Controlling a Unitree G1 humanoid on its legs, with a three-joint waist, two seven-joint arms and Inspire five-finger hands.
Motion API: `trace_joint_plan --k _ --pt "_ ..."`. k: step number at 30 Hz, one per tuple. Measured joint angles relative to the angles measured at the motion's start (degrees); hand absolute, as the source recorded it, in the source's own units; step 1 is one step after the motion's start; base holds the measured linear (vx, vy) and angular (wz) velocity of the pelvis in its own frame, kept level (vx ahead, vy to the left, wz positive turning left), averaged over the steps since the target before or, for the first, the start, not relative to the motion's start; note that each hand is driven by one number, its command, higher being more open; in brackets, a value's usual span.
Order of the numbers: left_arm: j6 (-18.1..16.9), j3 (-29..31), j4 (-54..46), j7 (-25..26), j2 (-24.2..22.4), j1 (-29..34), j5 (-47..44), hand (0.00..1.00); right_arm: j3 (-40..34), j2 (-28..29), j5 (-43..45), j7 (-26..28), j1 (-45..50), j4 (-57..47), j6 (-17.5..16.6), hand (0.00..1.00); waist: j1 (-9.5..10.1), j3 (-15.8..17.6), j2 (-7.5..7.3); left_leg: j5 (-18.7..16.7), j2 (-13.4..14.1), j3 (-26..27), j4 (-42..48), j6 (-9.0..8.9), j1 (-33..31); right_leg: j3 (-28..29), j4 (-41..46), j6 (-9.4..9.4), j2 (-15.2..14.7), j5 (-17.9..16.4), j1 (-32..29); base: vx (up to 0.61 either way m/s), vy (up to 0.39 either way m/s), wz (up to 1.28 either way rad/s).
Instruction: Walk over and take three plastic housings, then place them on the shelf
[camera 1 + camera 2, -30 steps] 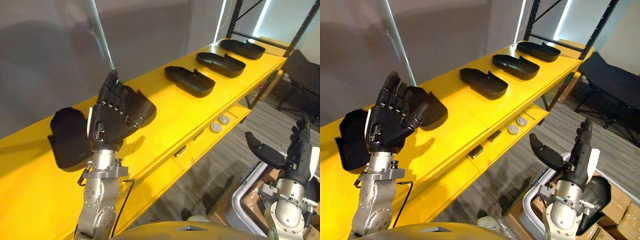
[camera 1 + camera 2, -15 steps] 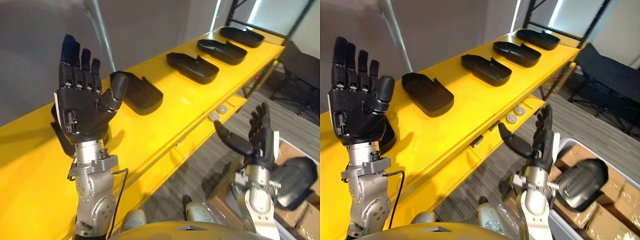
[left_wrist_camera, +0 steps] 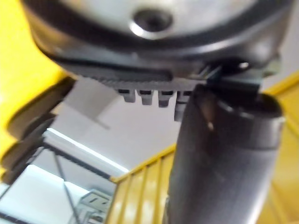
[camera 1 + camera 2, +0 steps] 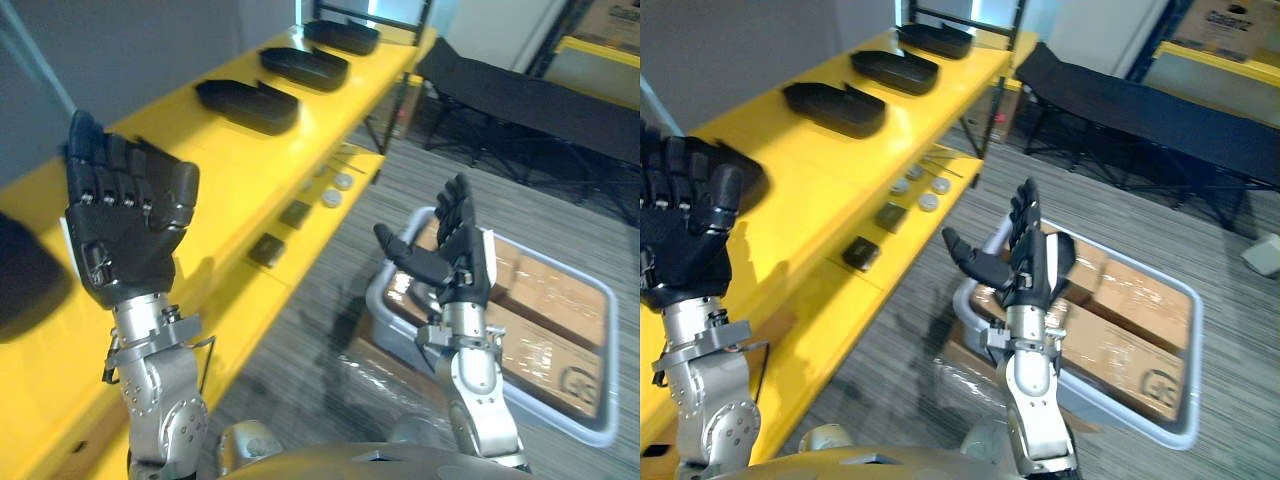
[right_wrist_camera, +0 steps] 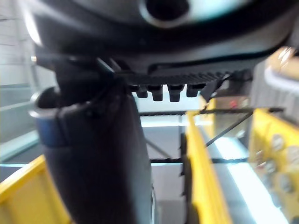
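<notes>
My left robot hand [image 4: 128, 225] stood raised at the left of the frame, its back turned toward my head camera, fingers straight up and close together, thumb alongside, holding nothing. My right robot hand [image 4: 452, 262] was up near the centre, fingers straight and thumb spread out to the side, also empty; it hung over the striped grey carpet [image 4: 330, 330], in front of a grey tote [image 4: 1193, 350]. The yellow shelf [image 4: 215, 150] ran from the lower left to the top centre, and on it three plastic housings lay in a row, apart from one another: the first plastic housing [image 4: 248, 106] nearest, the second plastic housing [image 4: 304, 68] beyond it, the third plastic housing [image 4: 342, 36] at the far end. All three were well away from both hands. A dark object [image 4: 22, 285] lay on the shelf at the left edge, cut by the frame; I could not tell what it was. On the lower ledge [image 4: 820, 300] sat small round discs [image 4: 930, 200] and dark blocks [image 4: 860, 252]. The tote held cardboard boxes [image 4: 1140, 300], and a black cot [image 4: 1140, 110] stood at the upper right.
</notes>
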Motion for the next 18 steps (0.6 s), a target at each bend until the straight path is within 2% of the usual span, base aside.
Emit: trace_joint_plan --k 1,2,3,4,5,6,7,8,9,10,11,12,13,14,15,18 --pt "0.0 -1.7 0.4 -0.9 -0.2 0.1 0.0 1.0 -1.2 -1.6 -0.3 0.1 0.1 0.4 0.2 1.0 -0.96 0.4 -0.24 2.3 0.2 -0.3 -1.5 -0.22 0.4 -1.1 -0.2 5.95 -0.4 -4.8 -0.5 -0.01 -0.505 -0.51" --pt "0.0 -2.5 0.4 -0.9 -1.2 -0.1 0.0 1.0 -1.9 -3.1 -0.1 0.5 -0.6 0.4 0.2 1.0 -1.91 0.6 -0.03 4.2 0.9 -0.2 -2.1 0.16 0.3 -3.0 -0.1 6.78 -0.2 -8.8 -1.6 -0.02 -0.589 -0.53" --pt "0.0 -2.7 0.5 -0.9 -1.7 -0.6 0.0 1.0 -2.5 -3.9 0.0 0.9 -1.1 0.4 0.2 1.0 -2.63 1.4 0.12 5.7 1.2 -0.3 -2.0 0.83 0.3 -3.6 -0.1 6.51 0.1 -10.1 -1.6 -0.03 -0.456 -0.38" --pt "0.0 -3.0 0.9 -1.0 -2.3 -1.2 -0.4 1.0 -3.4 -5.0 0.3 1.4 -1.6 0.4 0.2 1.0 -3.66 2.6 0.1 8.9 1.3 -0.6 -1.7 4.08 -0.4 -4.1 -0.1 5.68 0.5 -11.0 -1.6 -0.06 -0.388 0.02" --pt "0.2 -4.1 2.5 -1.9 -2.4 -2.8 -2.7 1.0 -5.5 -5.9 0.1 1.2 -0.9 0.4 0.7 1.0 -5.16 3.4 -0.11 16.4 1.3 -0.5 -0.2 13.16 -3.9 -5.8 -2.4 4.28 0.9 -10.6 -1.0 -0.08 -0.427 0.13" --pt "0.1 -4.9 4.1 -2.6 -2.4 -3.4 -3.3 1.0 -6.9 -6.3 0.0 0.9 -0.4 0.4 1.1 1.0 -5.35 4.0 -0.63 17.3 1.0 0.2 1.6 13.43 -5.6 -6.6 -4.8 2.98 1.2 -9.8 -0.2 -0.07 -0.354 0.17" --pt "0.2 -5.6 5.4 -3.0 -2.4 -3.7 -3.8 1.0 -7.4 -6.5 0.0 0.5 0.0 0.4 1.3 1.0 -5.19 4.2 -0.4 14.5 -0.2 0.2 3.0 10.25 -5.9 -6.8 -6.3 2.25 1.4 -8.8 0.5 -0.06 -0.187 -0.19" --pt "0.2 -7.3 7.5 -3.1 -2.4 -3.4 -3.8 1.0 -9.0 -7.6 0.3 -0.3 -0.2 0.4 1.5 1.0 -4.79 4.5 0.67 8.2 -4.2 -0.2 5.3 6.35 -5.9 -6.1 -10.4 1.47 2.2 -6.4 1.8 -0.06 -0.065 -0.46" --pt "0.1 -8.3 8.0 -3.4 -2.3 -2.6 -3.8 1.0 -9.6 -7.9 0.8 -0.9 -0.6 0.4 1.5 1.0 -4.39 4.3 1.41 3.2 -6.6 0.2 6.6 6.78 -6.1 -5.6 -13.6 1.04 3.2 -4.5 2.1 -0.08 -0.093 -0.6" --pt "0.0 -9.1 8.0 -4.1 -2.2 -1.9 -3.7 1.0 -10.1 -7.9 1.5 -1.5 -1.0 0.4 1.5 1.0 -4.18 4.3 1.4 -0.8 -10.0 -1.6 7.0 6.78 -6.7 -4.7 -16.6 0.83 4.1 -2.2 2.1 -0.06 -0.035 -0.54" --pt "0.0 -9.3 8.0 -4.2 -2.1 -1.8 -3.7 1.0 -10.0 -7.9 2.4 -1.9 -1.1 0.4 1.5 1.0 -3.82 4.4 1.34 -2.4 -11.6 -2.1 6.8 6.93 -6.7 -4.0 -17.9 0.76 4.4 -1.3 1.9 -0.05 -0.03 -0.51" --pt "0.0 -9.3 8.3 -4.1 -1.8 -1.8 -3.7 1.0 -9.6 -7.9 3.1 -2.5 -1.5 0.6 1.5 1.0 -3.53 4.4 1.6 -4.8 -13.2 -2.0 5.2 8.04 -6.4 -3.3 -20.0 1.04 5.0 0.5 1.5 -0.05 0.017 -0.43" --pt "-0.1 -9.1 8.8 -4.1 -1.3 -2.0 -3.7 1.0 -9.4 -7.6 3.1 -2.9 -2.1 1.2 1.5 1.0 -3.48 4.2 1.95 -5.6 -13.5 -1.6 2.7 8.41 -5.4 -2.9 -20.6 1.42 5.2 1.5 0.8 -0.08 0.038 -0.48" --pt "-0.2 -8.7 9.5 -4.2 -0.8 -2.4 -3.8 1.0 -8.9 -7.1 2.9 -3.7 -4.0 3.5 1.5 1.0 -3.36 4.6 1.51 -6.2 -14.5 -1.3 -0.1 7.05 -4.6 -1.8 -21.4 2.2 5.1 2.9 -0.4 -0.1 0.094 -0.44" --pt "-0.1 -8.5 10.4 -4.3 0.0 -3.2 -3.8 1.0 -8.2 -6.3 2.0 -4.9 -5.8 6.2 1.5 1.0 -2.73 5.5 0.65 -6.0 -15.5 -0.2 0.0 6.39 -4.9 -1.2 -23.0 2.7 4.0 4.8 -0.8 -0.11 0.109 -0.45" --pt "0.0 -8.5 11.5 -4.1 1.1 -4.6 -3.7 1.0 -6.6 -4.6 1.8 -7.4 -8.5 11.9 1.6 1.0 -1.46 6.0 0.14 -6.3 -17.1 1.1 2.1 6.05 -7.0 -1.5 -27.0 3.16 2.2 8.5 -1.0 -0.11 0.143 -0.24"
